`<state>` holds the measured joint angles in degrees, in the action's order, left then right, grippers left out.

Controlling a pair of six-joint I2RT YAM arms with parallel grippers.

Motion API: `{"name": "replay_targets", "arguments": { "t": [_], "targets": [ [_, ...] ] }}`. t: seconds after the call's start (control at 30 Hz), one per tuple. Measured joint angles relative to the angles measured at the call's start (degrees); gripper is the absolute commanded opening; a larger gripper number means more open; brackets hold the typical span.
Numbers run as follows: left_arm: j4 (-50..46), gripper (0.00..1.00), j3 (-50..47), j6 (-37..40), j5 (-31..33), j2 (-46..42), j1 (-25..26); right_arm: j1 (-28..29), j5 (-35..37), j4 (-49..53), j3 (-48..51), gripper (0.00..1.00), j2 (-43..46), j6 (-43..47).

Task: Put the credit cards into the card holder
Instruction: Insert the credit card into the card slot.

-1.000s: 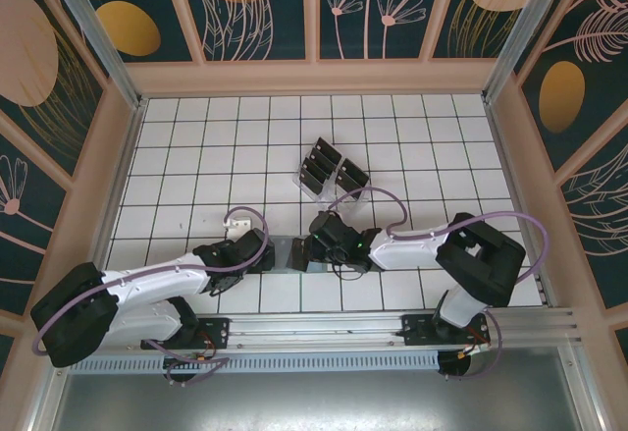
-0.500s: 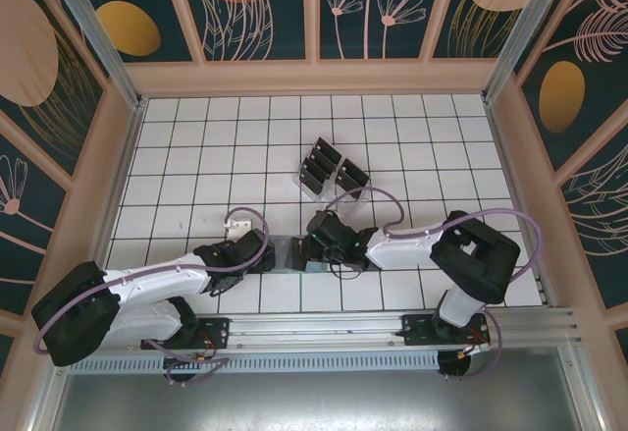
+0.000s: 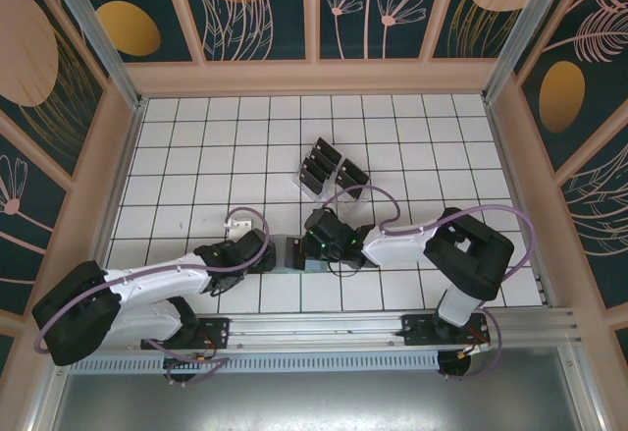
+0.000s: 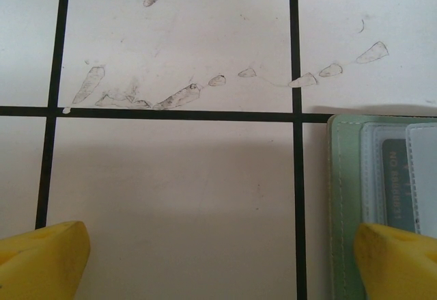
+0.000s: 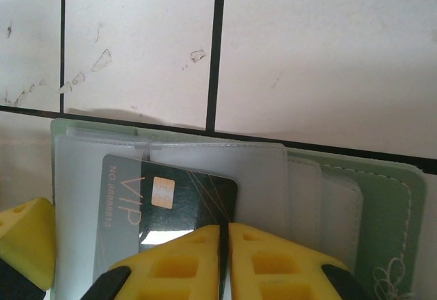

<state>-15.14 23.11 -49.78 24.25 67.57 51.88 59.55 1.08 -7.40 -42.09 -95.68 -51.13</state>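
White, black-gridded bench (image 3: 392,127) inside dark floral walls. Near its front middle, between the two arms, sage-green card holder (image 5: 382,197) lying open and flat, clear pockets facing up. On it, one dark VIP credit card (image 5: 171,194), chip showing, slightly skewed, seemingly partway under a clear pocket (image 5: 259,170). Right end effector (image 5: 224,242) with yellow fingers pressed together at the card's near edge, nothing visible between them. Left end effector (image 4: 218,259) spread wide and low, one fingertip (image 4: 399,259) over the holder's stitched edge, grasping nothing. Step in hand, by the look of it: seating this card. Next move likely a short, straight push along the pocket, card kept square and holder kept from sliding. Farther back and well apart, clear acrylic rack (image 3: 316,193) with the remaining credit cards (image 3: 339,171). Open tiles behind and to both sides; tight between the two end effectors, and the bench's front edge near.
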Motion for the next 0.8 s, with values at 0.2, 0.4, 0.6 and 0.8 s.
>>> {"name": "replay_targets", "arguments": {
  "t": [0.2, 0.4, 0.6, 0.8],
  "targets": [
    [-0.02, 0.99, 0.0, 0.0, 0.0, -0.09, 0.0, 0.0, -1.05, 0.15, -0.28, 0.11, 0.0, 0.26],
    [-0.07, 0.99, 0.0, -0.02, 0.07, -2.54, 0.0, 0.0, -2.64, 0.13, -1.44, 0.11, -0.55, 0.24],
    [-0.09, 0.99, -0.02, -0.02, 0.04, -2.89, 0.0, 0.07, -3.39, 0.13, -2.89, 0.12, -1.9, 0.26],
    [-0.13, 0.99, -0.02, -0.04, 0.09, -3.17, 0.0, 0.13, -4.0, 0.17, -3.76, 0.23, -2.36, 0.33]
  ]
}}
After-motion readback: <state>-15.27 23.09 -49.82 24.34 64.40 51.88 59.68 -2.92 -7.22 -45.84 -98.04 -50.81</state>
